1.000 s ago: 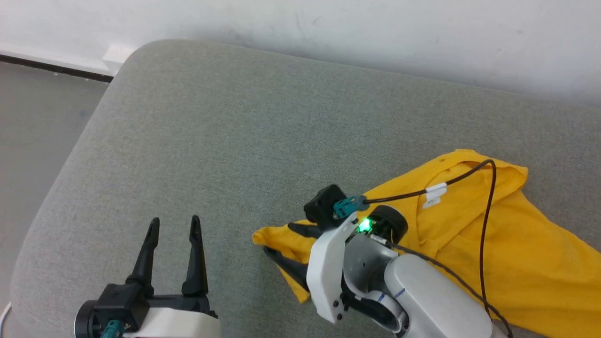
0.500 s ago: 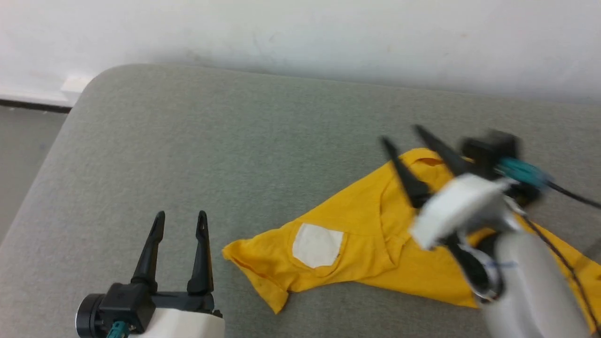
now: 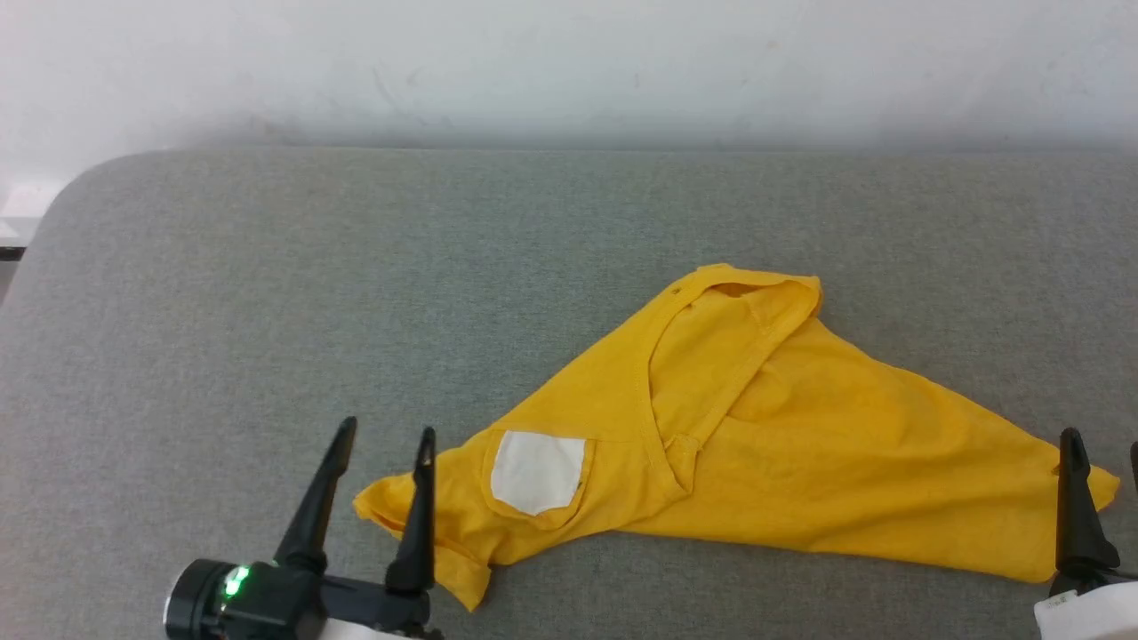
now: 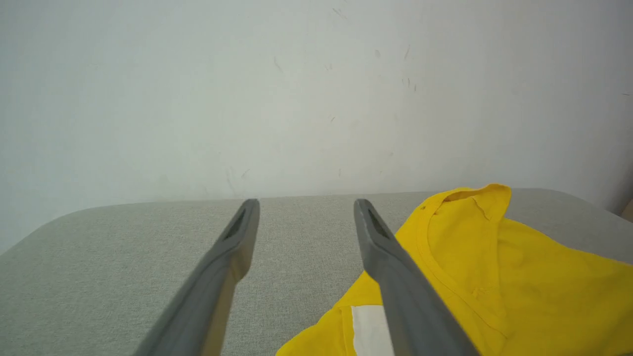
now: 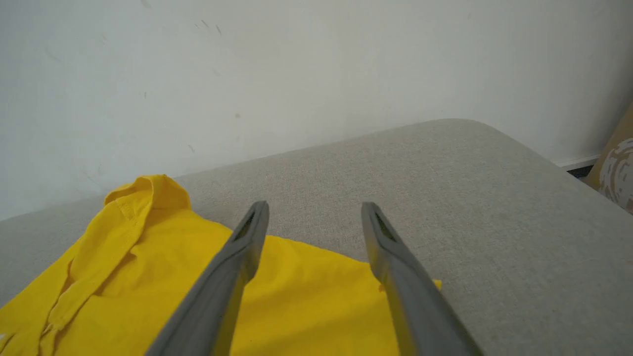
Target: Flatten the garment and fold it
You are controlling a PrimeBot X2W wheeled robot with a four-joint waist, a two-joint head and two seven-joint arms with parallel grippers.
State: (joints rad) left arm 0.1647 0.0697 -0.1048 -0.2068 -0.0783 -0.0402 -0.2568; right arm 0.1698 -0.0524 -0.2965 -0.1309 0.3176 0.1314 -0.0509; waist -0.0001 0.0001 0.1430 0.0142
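yellow t-shirt bunched, both grippers empty

the yellow t-shirt lies folded over itself on the grey cushion, sleeves hard to make out, one white patch showing. the left gripper is spread wide at its left corner. the right gripper, cut off in the head view, gapes empty.

Left tool and right tool have tapered black fingers; the left base glows green.

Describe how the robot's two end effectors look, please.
The left end effector has two long, tapering black fingers on a black base with a green light. The right end effector has the same fingers, each slotted near its tip, and a white casing.
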